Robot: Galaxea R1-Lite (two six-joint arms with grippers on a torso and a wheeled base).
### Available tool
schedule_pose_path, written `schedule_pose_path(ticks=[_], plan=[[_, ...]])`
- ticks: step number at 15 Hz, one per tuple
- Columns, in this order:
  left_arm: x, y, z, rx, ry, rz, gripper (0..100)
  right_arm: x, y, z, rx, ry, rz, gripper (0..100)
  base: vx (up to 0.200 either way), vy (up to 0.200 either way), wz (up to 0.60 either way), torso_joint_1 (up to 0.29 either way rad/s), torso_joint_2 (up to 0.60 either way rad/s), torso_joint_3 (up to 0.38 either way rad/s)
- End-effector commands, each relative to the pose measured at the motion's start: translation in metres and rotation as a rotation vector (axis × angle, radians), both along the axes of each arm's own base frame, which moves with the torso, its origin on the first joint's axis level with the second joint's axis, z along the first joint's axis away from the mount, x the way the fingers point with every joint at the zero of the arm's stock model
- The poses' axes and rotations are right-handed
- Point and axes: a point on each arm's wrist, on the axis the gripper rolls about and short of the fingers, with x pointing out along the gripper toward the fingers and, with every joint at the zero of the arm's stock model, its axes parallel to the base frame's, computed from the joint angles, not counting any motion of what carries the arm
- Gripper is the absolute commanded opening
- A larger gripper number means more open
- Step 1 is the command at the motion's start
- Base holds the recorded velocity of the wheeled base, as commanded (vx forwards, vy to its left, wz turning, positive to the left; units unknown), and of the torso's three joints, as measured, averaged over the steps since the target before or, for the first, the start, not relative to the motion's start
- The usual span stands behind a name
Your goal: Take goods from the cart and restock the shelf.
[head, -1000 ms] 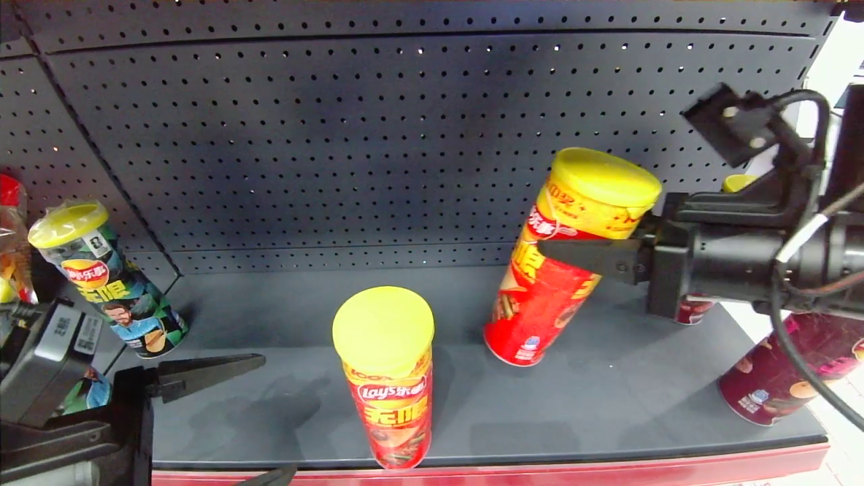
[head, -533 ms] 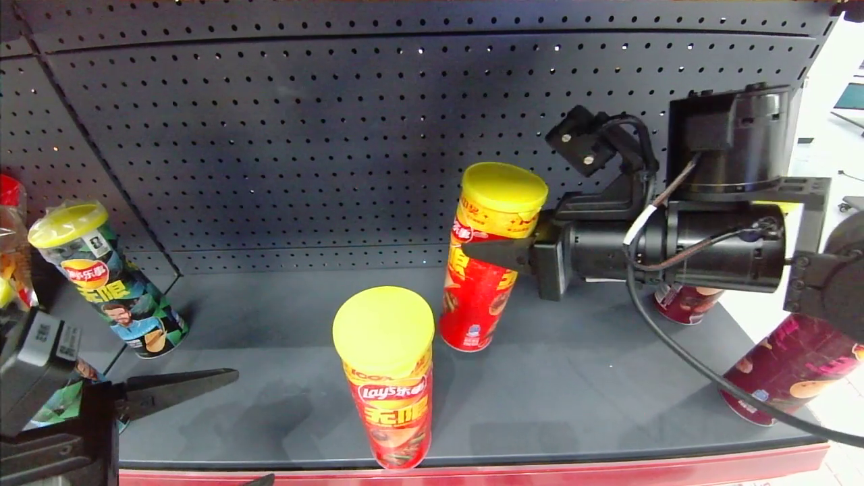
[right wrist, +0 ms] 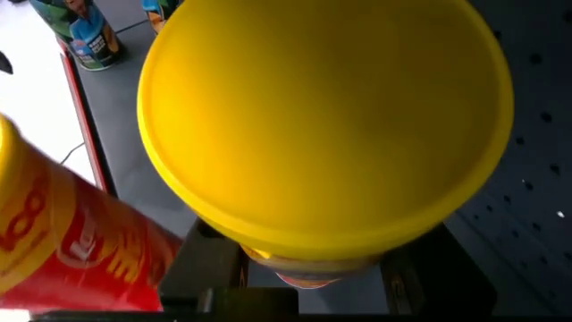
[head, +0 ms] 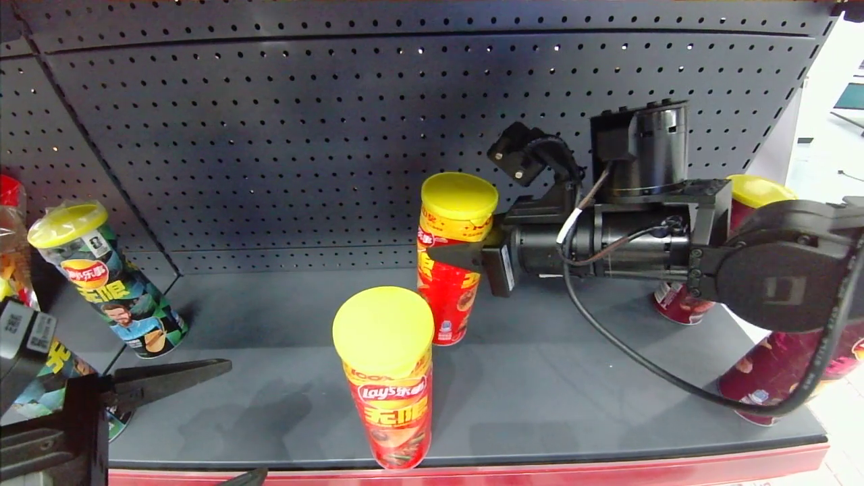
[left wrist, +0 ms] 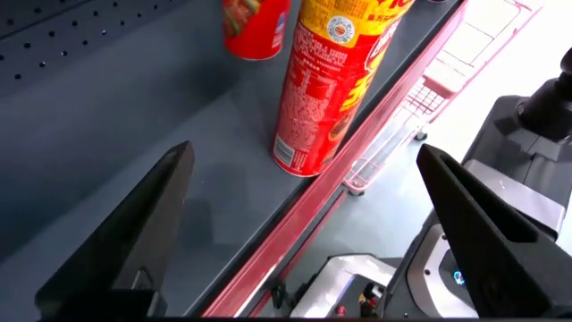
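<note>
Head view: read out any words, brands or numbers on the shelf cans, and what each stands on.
Front red can: brand logo and big characters, left unquoted.
Held red can, in right gripper: print too small.
Green can: logo, rest blurred.
Maroon can: blurred.

Looked matt and smooth across the grey painted-metal shelf (head: pixel 540 391) and its perforated back panel (head: pixel 304 135). Shone glossy on the printed wraps of the front red canister (head: pixel 395 412) and the rear red canister (head: pixel 445 304). Capped both in smooth yellow plastic.
</note>
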Motion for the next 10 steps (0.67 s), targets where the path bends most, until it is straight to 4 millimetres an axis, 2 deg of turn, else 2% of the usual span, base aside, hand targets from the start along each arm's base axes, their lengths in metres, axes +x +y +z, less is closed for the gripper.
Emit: schedule_pose_path(ticks=[1, 4, 7, 10], plan=[[0.001, 0.000, 0.000, 0.000, 0.002, 0.000, 100, 0.005, 0.008, -0.008, -0.011, 0.013, 0.009, 0, 0.000, 0.000, 0.00, 0.000, 0.00, 0.000], [0.001, 0.000, 0.000, 0.000, 0.002, 0.000, 100, 0.013, 0.016, -0.018, -0.001, 0.001, 0.009, 0, 0.000, 0.000, 0.00, 0.000, 0.00, 0.000], [0.001, 0.000, 0.000, 0.001, 0.003, 0.000, 100, 0.008, 0.022, -0.019, 0.003, 0.000, 0.030, 0, 0.000, 0.000, 0.00, 0.000, 0.00, 0.000], [0.002, -0.001, -0.001, 0.003, 0.007, -0.001, 100, 0.007, 0.020, -0.025, -0.011, 0.014, 0.030, 0, 0.000, 0.000, 0.00, 0.000, 0.00, 0.000]])
